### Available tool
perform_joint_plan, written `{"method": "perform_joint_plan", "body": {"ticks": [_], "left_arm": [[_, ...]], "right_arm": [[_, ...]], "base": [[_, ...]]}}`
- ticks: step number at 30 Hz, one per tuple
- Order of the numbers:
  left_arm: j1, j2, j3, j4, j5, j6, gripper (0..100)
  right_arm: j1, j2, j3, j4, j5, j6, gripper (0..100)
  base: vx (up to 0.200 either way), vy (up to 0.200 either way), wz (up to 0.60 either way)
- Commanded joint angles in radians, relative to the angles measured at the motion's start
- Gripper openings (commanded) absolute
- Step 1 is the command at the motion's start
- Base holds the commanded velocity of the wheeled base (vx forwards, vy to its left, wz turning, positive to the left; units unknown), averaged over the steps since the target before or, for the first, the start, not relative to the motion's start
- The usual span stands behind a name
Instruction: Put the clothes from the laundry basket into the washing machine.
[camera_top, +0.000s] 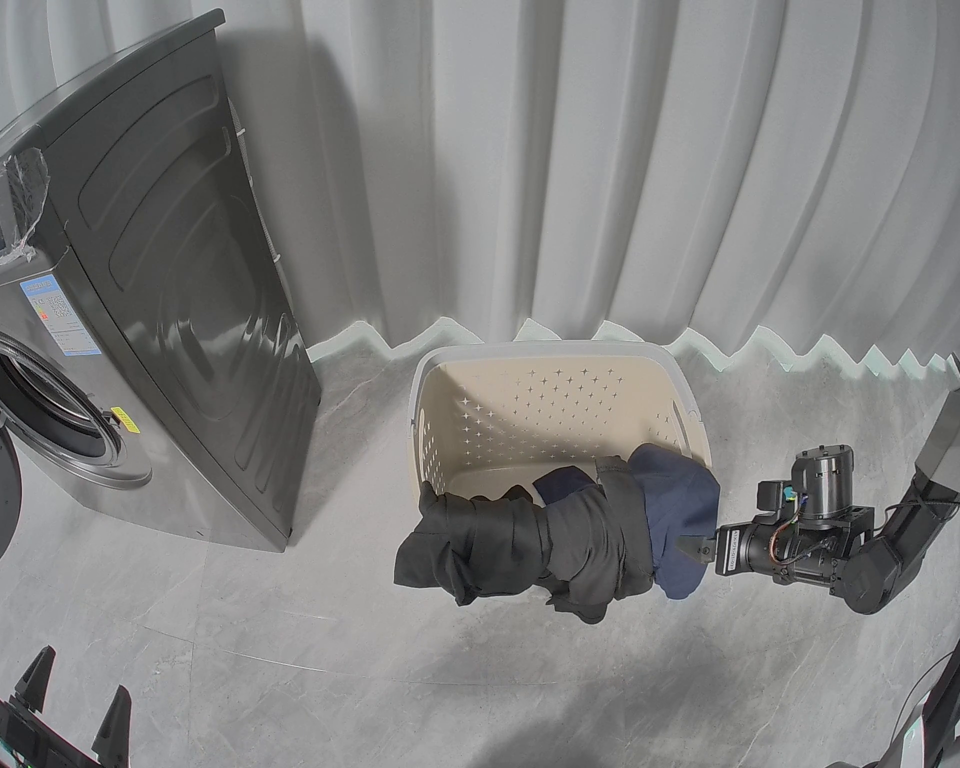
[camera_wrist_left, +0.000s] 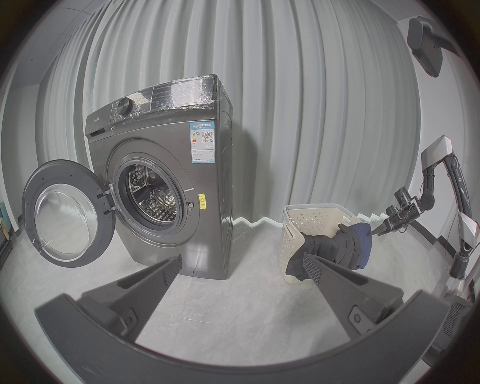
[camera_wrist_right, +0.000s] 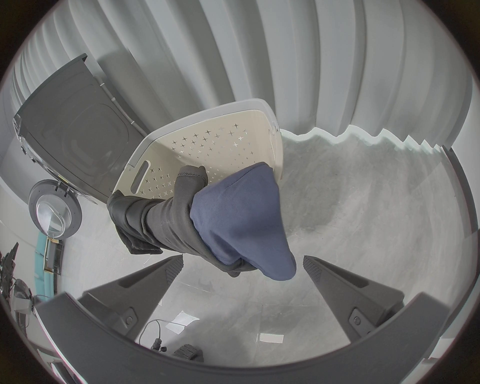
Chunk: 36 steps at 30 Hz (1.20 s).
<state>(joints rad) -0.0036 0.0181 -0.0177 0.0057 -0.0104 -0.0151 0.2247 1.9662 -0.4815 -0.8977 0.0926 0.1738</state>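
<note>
Right gripper (camera_top: 697, 549) jaws wide, tips just beside blue cloth (camera_top: 680, 500), possibly touching. Clothes (camera_top: 520, 540) drape over near rim of basket (camera_top: 550, 350). Bite deep into the fold before lifting; washer (camera_top: 180, 300) stands far left. Left gripper (camera_top: 82, 676) wide, near-left.

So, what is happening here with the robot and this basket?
A robot is doing laundry. Some dark clothes and a blue garment hang over the front rim of the basket, on the floor beside the washing machine. The right gripper is right next to the blue garment, fingers open, gripping nothing. The left gripper is low, away from the basket, also open. The machine's door stands open.
</note>
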Motion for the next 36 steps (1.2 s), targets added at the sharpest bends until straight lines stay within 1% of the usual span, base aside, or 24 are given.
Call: {"method": "perform_joint_plan", "body": {"ticks": [1, 5, 6, 9, 14, 18, 22, 24, 27, 33, 34, 36], "left_arm": [[0.001, -0.017, 0.015, 0.0, 0.0, -0.002, 100], [0.001, -0.017, 0.015, 0.0, 0.0, -0.002, 100], [0.001, -0.017, 0.015, 0.0, 0.0, -0.002, 100], [0.001, -0.017, 0.015, 0.0, 0.001, -0.002, 100], [0.001, -0.017, 0.015, 0.0, 0.001, -0.002, 100], [0.001, -0.017, 0.015, 0.0, 0.001, -0.002, 100], [0.001, -0.018, 0.015, 0.0, 0.001, -0.002, 100], [0.001, -0.018, 0.015, 0.0, 0.001, -0.002, 100], [0.001, -0.017, 0.015, 0.0, 0.001, -0.002, 100], [0.001, -0.017, 0.015, 0.0, 0.0, -0.002, 100], [0.001, -0.017, 0.015, 0.0, 0.0, -0.002, 100], [0.001, -0.017, 0.015, 0.0, 0.0, -0.002, 100]], "right_arm": [[0.021, 0.02, -0.016, 0.0, -0.004, 0.018, 100], [0.036, 0.023, -0.017, -0.001, -0.017, 0.03, 100], [0.036, 0.031, -0.02, -0.001, -0.03, 0.032, 100], [0.036, 0.048, -0.043, -0.001, -0.04, 0.035, 100], [0.031, 0.057, -0.069, 0.0, -0.045, 0.038, 100], [0.031, 0.095, -0.091, -0.001, -0.047, 0.055, 100], [0.028, 0.12, -0.1, -0.001, -0.047, 0.056, 100], [0.027, 0.142, -0.109, -0.003, -0.053, 0.058, 100], [0.027, 0.148, -0.126, -0.009, -0.074, 0.062, 100], [0.025, 0.155, -0.158, -0.024, -0.077, 0.075, 100], [0.025, 0.155, -0.158, -0.024, -0.077, 0.075, 0], [0.027, 0.158, -0.167, -0.014, -0.077, 0.075, 0]], "base": [[0.0, 0.0, 0.0], [0.0, 0.0, 0.0], [0.0, 0.0, 0.0], [0.0, 0.0, 0.0], [0.0, 0.0, 0.0], [0.0, 0.0, 0.0], [0.0, 0.0, 0.0], [0.0, 0.0, 0.0], [0.0, 0.0, 0.0], [0.0, 0.0, 0.0], [0.0, 0.0, 0.0], [0.0, 0.0, 0.0]]}}
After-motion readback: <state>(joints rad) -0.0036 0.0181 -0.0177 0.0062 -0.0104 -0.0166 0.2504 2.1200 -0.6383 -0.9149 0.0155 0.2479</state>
